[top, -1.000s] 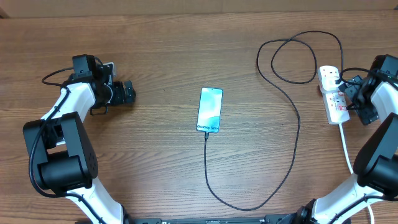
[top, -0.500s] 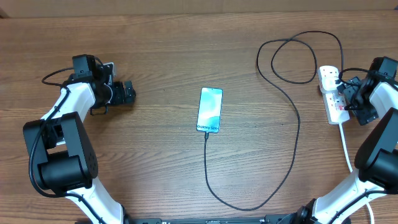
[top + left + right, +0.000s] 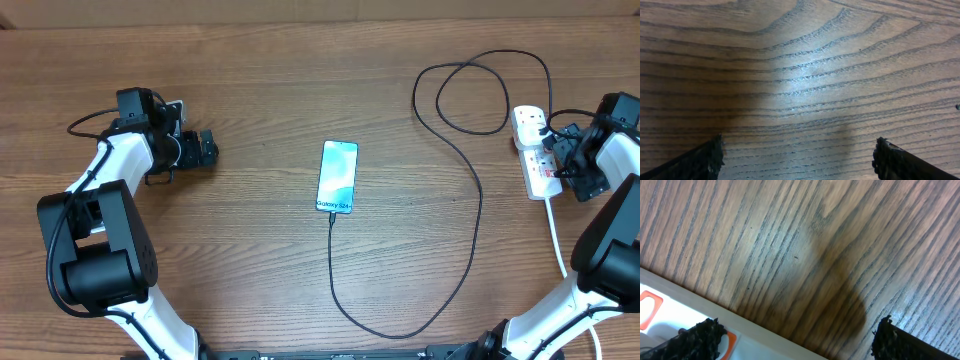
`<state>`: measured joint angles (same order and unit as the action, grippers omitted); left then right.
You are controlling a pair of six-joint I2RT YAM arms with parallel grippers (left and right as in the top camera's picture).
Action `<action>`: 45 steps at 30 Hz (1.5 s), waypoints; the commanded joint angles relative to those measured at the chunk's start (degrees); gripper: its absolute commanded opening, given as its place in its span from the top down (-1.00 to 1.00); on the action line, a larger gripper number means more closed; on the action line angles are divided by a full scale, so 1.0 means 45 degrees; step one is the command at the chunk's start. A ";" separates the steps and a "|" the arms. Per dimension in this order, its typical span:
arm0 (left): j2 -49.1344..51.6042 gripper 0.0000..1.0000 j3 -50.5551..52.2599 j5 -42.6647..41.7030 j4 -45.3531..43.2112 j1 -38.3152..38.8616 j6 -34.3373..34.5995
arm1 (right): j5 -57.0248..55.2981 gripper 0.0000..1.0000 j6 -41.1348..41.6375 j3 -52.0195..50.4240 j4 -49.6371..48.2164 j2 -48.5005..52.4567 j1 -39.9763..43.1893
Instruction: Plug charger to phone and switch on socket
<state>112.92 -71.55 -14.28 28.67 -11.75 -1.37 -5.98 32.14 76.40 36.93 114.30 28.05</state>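
Phone (image 3: 338, 177) is lying mid-table, charger (image 3: 331, 250) tip apparently seated at its lower edge. Socket (image 3: 537, 150) is sitting far right, beside right gripper (image 3: 797, 337). Both jaws, incl. left gripper (image 3: 797, 160), are being shown wide open, empty. Strip prob. light, slippy: its stiff red switch (image 3: 546, 166) is being judged best pressed w/ one fingertip.

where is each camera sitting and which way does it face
overhead: fixed above the table, looking down on phone, charger, socket, left arm and right arm.
left wrist: on the left arm, facing bare wood; open left fingers at bottom corners.
right wrist: on the right arm, facing down at wood and the socket's edge; open right fingers show.
shared: socket, in overhead and right wrist.
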 commanded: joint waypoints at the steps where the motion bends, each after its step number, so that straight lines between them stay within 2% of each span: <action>1: -0.0287 -0.99 -0.0039 0.0073 -0.0005 -0.0029 0.0160 | 0.1020 -1.00 -0.0146 -0.0058 -0.0194 0.0359 -0.0189; 18: -0.0287 -0.99 -0.0039 0.0073 -0.0005 -0.0029 0.0160 | 0.1025 -1.00 -0.0141 -0.0063 -0.1175 0.0359 -0.0136; 27: -0.0287 -1.00 -0.0039 0.0073 -0.0005 -0.0029 0.0155 | 0.1025 -1.00 -0.0141 -0.0058 -0.2419 0.0359 -0.0073; 36: -0.0287 -1.00 -0.0039 0.0073 -0.0005 -0.0029 0.0155 | 0.0957 -1.00 -0.0141 -0.0039 -0.1627 0.0355 -0.0063; 45: -0.0287 -1.00 -0.0039 0.0073 -0.0005 -0.0029 0.0155 | -0.0520 -1.00 -0.0131 0.0151 -0.1321 0.0340 0.0219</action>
<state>112.92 -71.55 -14.28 28.69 -11.75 -1.37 -7.29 32.23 76.18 31.14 115.04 28.80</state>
